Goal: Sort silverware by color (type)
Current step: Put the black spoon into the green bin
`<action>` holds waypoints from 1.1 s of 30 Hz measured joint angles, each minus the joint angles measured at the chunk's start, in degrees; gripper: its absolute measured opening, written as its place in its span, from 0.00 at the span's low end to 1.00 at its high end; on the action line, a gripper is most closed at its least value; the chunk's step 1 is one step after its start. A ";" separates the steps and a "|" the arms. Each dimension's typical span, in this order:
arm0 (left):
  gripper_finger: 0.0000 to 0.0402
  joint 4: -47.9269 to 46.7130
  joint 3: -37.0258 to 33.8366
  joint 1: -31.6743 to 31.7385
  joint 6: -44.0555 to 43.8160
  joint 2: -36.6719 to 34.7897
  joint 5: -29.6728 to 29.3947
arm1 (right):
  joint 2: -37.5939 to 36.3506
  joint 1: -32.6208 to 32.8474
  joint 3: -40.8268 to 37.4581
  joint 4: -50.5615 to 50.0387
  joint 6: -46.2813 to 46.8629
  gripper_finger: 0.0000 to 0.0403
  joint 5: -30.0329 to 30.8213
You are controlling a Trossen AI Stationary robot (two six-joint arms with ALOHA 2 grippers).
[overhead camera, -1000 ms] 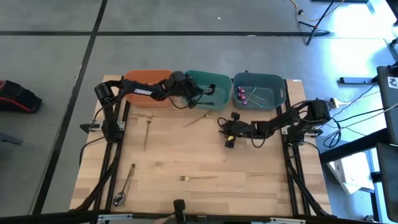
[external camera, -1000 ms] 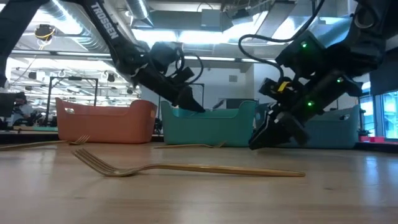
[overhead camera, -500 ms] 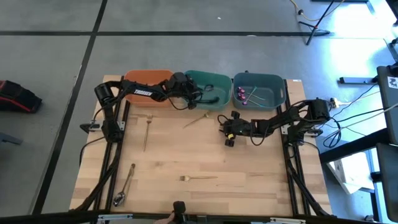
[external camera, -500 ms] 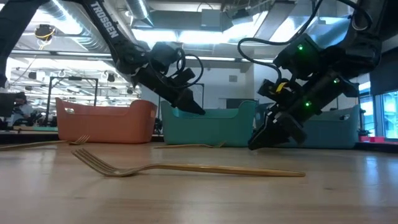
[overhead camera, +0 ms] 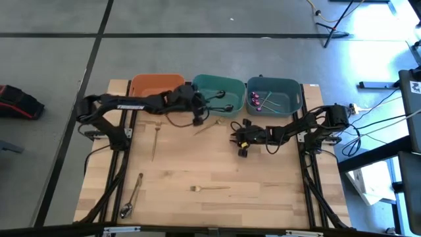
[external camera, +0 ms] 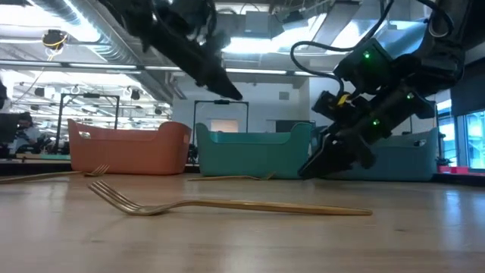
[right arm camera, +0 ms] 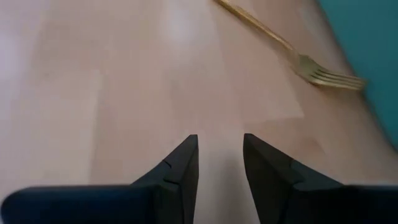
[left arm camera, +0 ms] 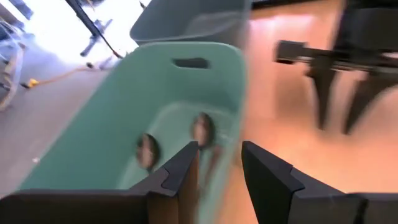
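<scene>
My left gripper [left arm camera: 219, 149] hangs open above the near left rim of the teal bin [overhead camera: 220, 92], touching nothing. Two dark spoons [left arm camera: 201, 129] lie in that bin. My right gripper [right arm camera: 219, 140] stands open just over the table, right of a gold fork [overhead camera: 209, 127] that lies flat in front of the teal bin. More silverware rests flat on the wood: a gold piece [overhead camera: 156, 138] at the left, a gold fork [overhead camera: 209, 189] near the front and a dark spoon [overhead camera: 131, 196] at the front left. Purple pieces [overhead camera: 256, 100] lie in the blue-grey bin [overhead camera: 275, 95].
An orange bin [overhead camera: 156, 85] stands left of the teal one, all three in a row along the far edge. Bare wood lies between the two grippers and the front fork. The room beyond the table shows in the low view.
My left gripper has risen out of the teal bin and drawn back toward the table's near edge, and its arm now reaches in higher from the left.
</scene>
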 joint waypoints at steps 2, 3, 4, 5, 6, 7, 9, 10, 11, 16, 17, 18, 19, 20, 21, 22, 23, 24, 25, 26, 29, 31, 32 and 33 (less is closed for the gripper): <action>0.30 -4.36 0.00 -2.62 -1.70 -2.17 -1.07 | 0.00 0.14 0.00 0.50 -0.70 0.29 -2.22; 0.30 -6.66 0.00 -3.89 -2.78 -3.10 -1.44 | 0.00 0.53 0.00 0.56 -1.09 0.29 -3.21; 0.30 -8.71 0.00 -5.21 -4.26 -3.83 -1.69 | 0.00 0.96 0.00 0.76 -1.74 0.29 -3.79; 0.30 -10.44 0.00 -6.52 -5.99 -4.34 -2.17 | 0.00 1.62 0.00 0.88 -2.50 0.29 -3.96; 0.30 -12.11 0.00 -7.81 -8.20 -4.77 -2.85 | 0.00 2.44 0.00 1.26 -2.95 0.29 -4.03; 0.30 -14.14 0.00 -9.12 -10.59 -5.14 -3.47 | 0.00 3.36 0.00 1.83 -3.55 0.29 -4.09; 0.30 -18.53 0.00 -11.71 -15.24 -5.52 -4.27 | 0.00 5.24 0.00 3.11 -4.18 0.29 -4.05; 0.30 -20.60 0.02 -12.95 -17.63 -5.53 -4.39 | 0.00 6.09 0.00 3.67 -4.31 0.29 -4.03; 0.30 -23.02 0.02 -14.24 -20.18 -5.52 -4.41 | 0.00 7.01 0.00 4.36 -4.41 0.29 -4.02; 0.30 -34.22 0.02 -20.80 -35.27 -5.51 -4.40 | 0.00 10.96 0.86 5.98 -4.45 0.29 -4.02; 0.30 -35.88 0.02 -22.13 -38.11 -5.51 -4.41 | 0.00 11.78 1.23 5.92 -4.45 0.29 -4.03; 0.30 -37.32 0.02 -23.62 -41.05 -5.51 -4.41 | 0.00 12.70 1.54 5.77 -4.45 0.29 -4.03; 0.30 -38.87 0.02 -25.06 -43.80 -5.51 -4.37 | 0.00 13.73 1.83 5.78 -4.45 0.29 -4.01; 0.30 -40.41 0.02 -26.51 -46.45 -5.51 -3.97 | 0.00 14.81 2.16 5.73 -4.45 0.29 -4.01; 0.30 -41.86 0.02 -27.99 -49.08 -5.51 -3.15 | 0.00 15.94 2.54 5.71 -4.45 0.29 -4.04; 0.30 -43.12 0.02 -29.28 -51.77 -5.51 -1.97 | 0.00 17.10 2.93 5.74 -4.45 0.29 -4.03; 0.30 -44.25 0.02 -30.54 -54.65 -5.51 -0.64 | 0.00 18.25 3.33 5.76 -4.45 0.29 -4.06; 0.30 -45.33 0.02 -31.87 -57.64 -5.51 0.43 | 0.00 19.37 3.78 5.76 -4.45 0.29 -4.03; 0.30 -46.42 0.02 -33.16 -60.76 -5.51 1.63 | 0.00 20.45 4.20 5.74 -4.38 0.29 -4.04; 0.30 -47.45 0.02 -34.51 -63.91 -5.51 2.91 | 0.00 21.53 4.62 5.74 -4.22 0.29 -4.03; 0.30 -50.32 0.02 -38.71 -73.05 -5.51 7.29 | 0.00 24.46 5.62 5.78 -4.15 0.29 -3.04; 0.30 -52.73 0.02 -41.59 -79.20 -5.51 9.94 | 0.00 26.14 6.10 5.74 -4.00 0.29 -2.37; 0.30 -54.02 0.02 -42.98 -82.14 -5.51 11.15 | 0.00 26.81 6.29 5.76 -3.81 0.29 -2.28; 0.30 -55.39 0.02 -44.47 -85.26 -5.51 12.38 | 0.00 27.38 6.46 5.78 -3.62 0.29 -2.26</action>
